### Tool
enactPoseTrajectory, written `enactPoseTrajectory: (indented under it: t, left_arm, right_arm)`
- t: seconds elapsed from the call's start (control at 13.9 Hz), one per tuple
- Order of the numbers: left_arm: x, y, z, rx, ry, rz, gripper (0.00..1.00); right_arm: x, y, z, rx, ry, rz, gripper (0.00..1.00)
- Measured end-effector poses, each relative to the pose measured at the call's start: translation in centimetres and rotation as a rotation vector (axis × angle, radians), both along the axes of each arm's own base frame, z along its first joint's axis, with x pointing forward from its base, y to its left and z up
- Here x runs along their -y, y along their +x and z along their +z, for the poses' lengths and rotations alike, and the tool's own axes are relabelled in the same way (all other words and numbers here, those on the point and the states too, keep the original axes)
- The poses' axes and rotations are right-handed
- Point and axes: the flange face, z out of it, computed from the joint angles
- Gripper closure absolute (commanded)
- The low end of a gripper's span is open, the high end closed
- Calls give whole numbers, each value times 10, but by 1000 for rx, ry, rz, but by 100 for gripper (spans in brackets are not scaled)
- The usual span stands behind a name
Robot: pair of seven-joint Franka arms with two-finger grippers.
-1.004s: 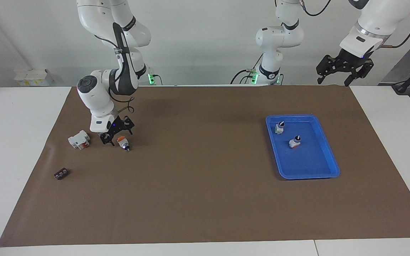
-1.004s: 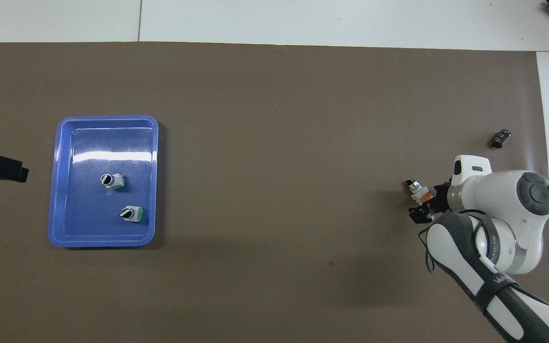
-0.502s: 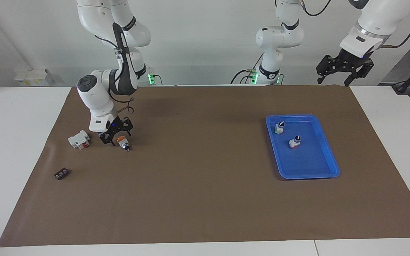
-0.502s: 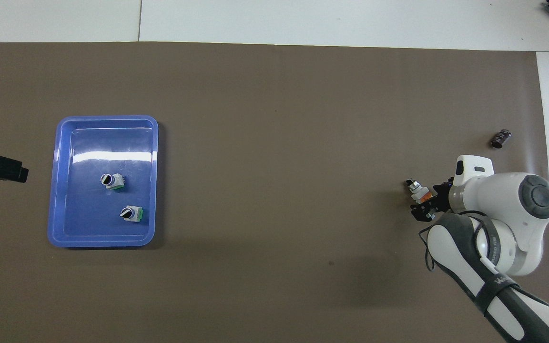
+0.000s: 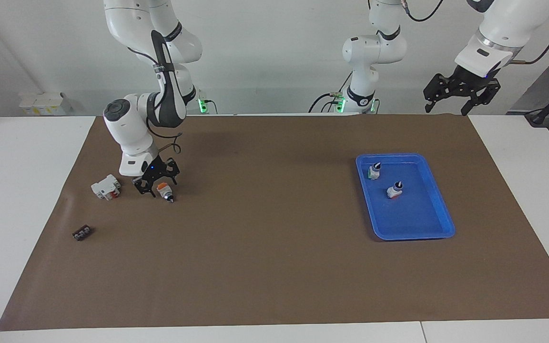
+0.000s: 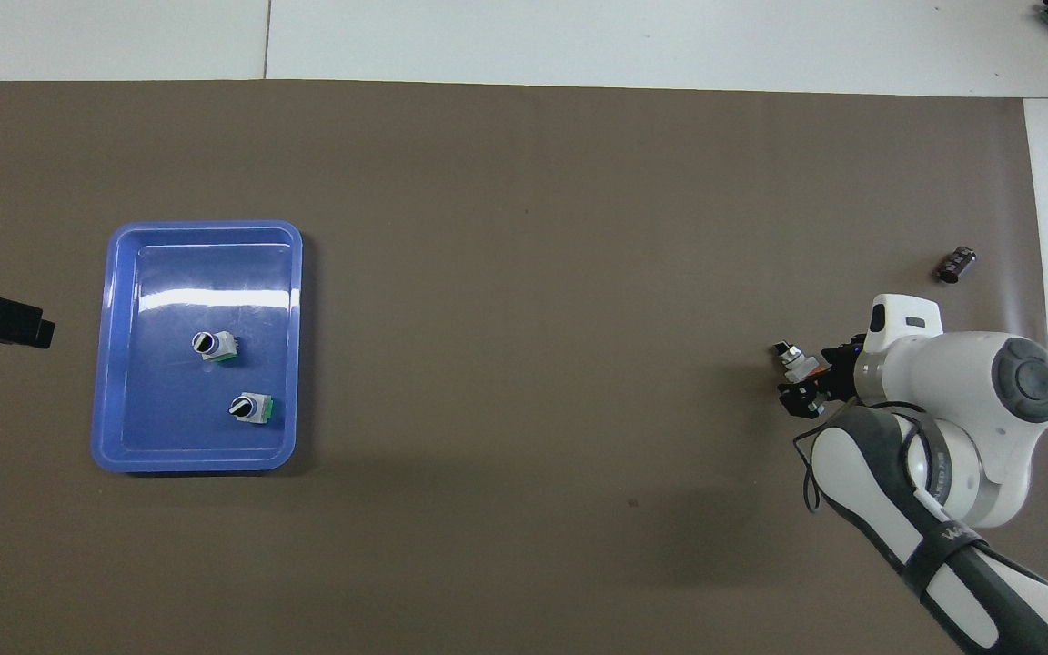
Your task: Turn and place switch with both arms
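Observation:
The switch (image 5: 165,191) lies on its side on the brown mat at the right arm's end of the table, with its orange end toward the robots and its knob tip pointing away. It also shows in the overhead view (image 6: 791,357). My right gripper (image 5: 157,183) is low over the mat with its fingers open on either side of the orange end, and in the overhead view (image 6: 811,375) it stands close around that end. My left gripper (image 5: 460,95) is open and empty, waiting high over the mat's edge at the left arm's end.
A blocky white part with a red piece (image 5: 105,186) lies beside the right gripper. A small black part (image 5: 82,233) lies farther from the robots. A blue tray (image 5: 412,236) at the left arm's end holds two green-ended switches (image 5: 374,170) (image 5: 395,189).
My right gripper has shifted slightly and its fingers have drawn closer around the switch's orange end. The switch and the left arm have not moved.

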Motion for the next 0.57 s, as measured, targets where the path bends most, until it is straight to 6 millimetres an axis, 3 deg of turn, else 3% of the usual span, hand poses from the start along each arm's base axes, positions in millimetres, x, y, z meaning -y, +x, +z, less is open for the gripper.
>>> enactPoseTrajectory:
  t: [0.14,0.43,0.57]
  left_arm:
    - [0,0,0,0,0,0,0]
    - [0,0,0,0,0,0,0]
    - [0,0,0,-2,0,-1,0]
  right_arm:
    - [2,-1,-4,1,-4,47,100]
    - [4,1,-3,14,-8,115,100]
    - [-7,8,6,-2,-7,268,100]
